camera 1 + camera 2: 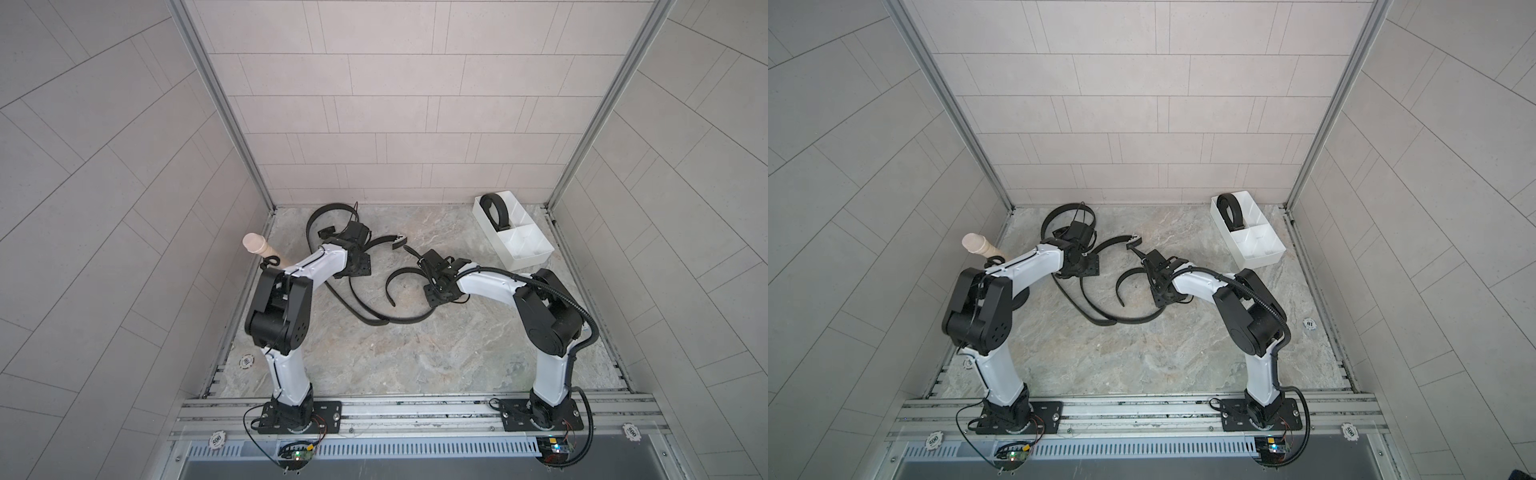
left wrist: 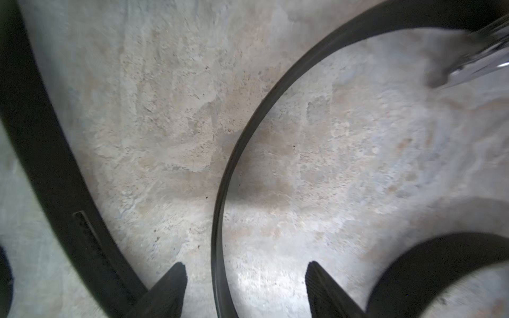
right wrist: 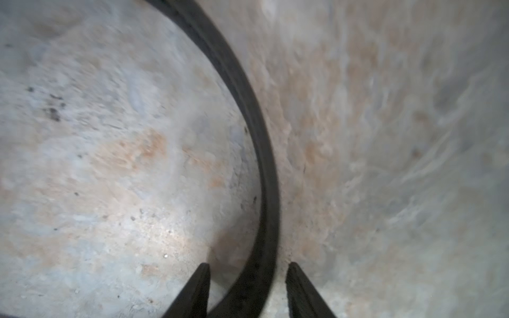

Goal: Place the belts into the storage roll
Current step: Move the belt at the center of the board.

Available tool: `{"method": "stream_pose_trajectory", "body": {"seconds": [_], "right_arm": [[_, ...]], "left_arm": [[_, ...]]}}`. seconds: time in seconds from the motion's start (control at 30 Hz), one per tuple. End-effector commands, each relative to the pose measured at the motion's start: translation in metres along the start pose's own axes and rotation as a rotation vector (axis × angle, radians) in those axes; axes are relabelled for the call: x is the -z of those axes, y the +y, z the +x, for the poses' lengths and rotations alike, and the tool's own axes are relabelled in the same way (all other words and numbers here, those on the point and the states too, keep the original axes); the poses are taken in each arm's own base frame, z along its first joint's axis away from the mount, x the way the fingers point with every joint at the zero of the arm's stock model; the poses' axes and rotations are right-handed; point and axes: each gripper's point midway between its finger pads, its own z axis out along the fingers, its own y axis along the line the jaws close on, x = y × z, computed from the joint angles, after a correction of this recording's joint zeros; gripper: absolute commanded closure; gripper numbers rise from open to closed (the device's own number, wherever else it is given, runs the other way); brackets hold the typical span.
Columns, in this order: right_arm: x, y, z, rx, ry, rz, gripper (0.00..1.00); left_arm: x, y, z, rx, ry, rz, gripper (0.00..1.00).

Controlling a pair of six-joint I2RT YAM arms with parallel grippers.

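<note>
**Both pincers astride loose straps, one coil already stowed**

The left pincer (image 2: pixel 245 264) is down at the desk (image 1: pixel 374 365), its jaws released and well apart. A black edge-up strap (image 2: pixel 220 192) runs between them, nearer one jaw and touching neither. A silvery buckle (image 2: pixel 479 60) lies well ahead of this pincer.

The right pincer (image 3: pixel 249 264) straddles a curved strap (image 3: pixel 264 165). Its jaws stand narrower, with a thin gap showing on each side, so nothing is grasped yet. Whether the two straps belong to one belt I cannot tell.

The storage roll (image 1: pixel 528 259) sits well apart from the right pincer, on the side away from the left pincer. A coiled belt (image 1: pixel 494 212) stands in its far compartment.

The step in hand looks like picking a loose belt out of the tangle between the pincers. Next, each pincer would need to clench squarely on its strap without letting the thin edge slip out, then lift it clear of the neighbouring loops. The belt probably needs coiling before it will fit a compartment.
</note>
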Motion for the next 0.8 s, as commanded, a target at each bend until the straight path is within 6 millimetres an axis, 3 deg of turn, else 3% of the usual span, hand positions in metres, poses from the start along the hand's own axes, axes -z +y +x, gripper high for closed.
{"method": "stream_pose_trajectory", "body": {"seconds": [0.0, 0.17, 0.23, 0.4, 0.47, 0.57, 0.77], "right_arm": [[-0.004, -0.010, 0.048, -0.022, 0.122, 0.010, 0.56], [0.003, -0.013, 0.109, -0.046, 0.212, -0.001, 0.57], [0.012, -0.003, 0.126, -0.035, 0.217, -0.019, 0.56], [0.025, 0.040, 0.135, 0.022, 0.206, -0.091, 0.55], [0.024, 0.057, 0.129, 0.041, 0.206, -0.119, 0.53], [0.025, 0.079, 0.113, 0.065, 0.192, -0.159, 0.50], [0.047, 0.088, 0.091, 0.101, 0.150, -0.185, 0.36]], "left_arm": [[-0.009, -0.008, -0.006, -0.034, 0.022, 0.000, 0.31], [-0.016, -0.065, -0.007, -0.153, 0.048, 0.080, 0.37], [-0.015, -0.100, -0.007, -0.193, 0.046, 0.159, 0.38], [-0.001, -0.196, 0.006, -0.333, 0.071, 0.355, 0.40], [0.003, -0.218, 0.016, -0.381, 0.094, 0.390, 0.39], [0.001, -0.213, 0.029, -0.381, 0.123, 0.378, 0.38], [0.005, -0.154, 0.041, -0.296, 0.122, 0.339, 0.25]]}}
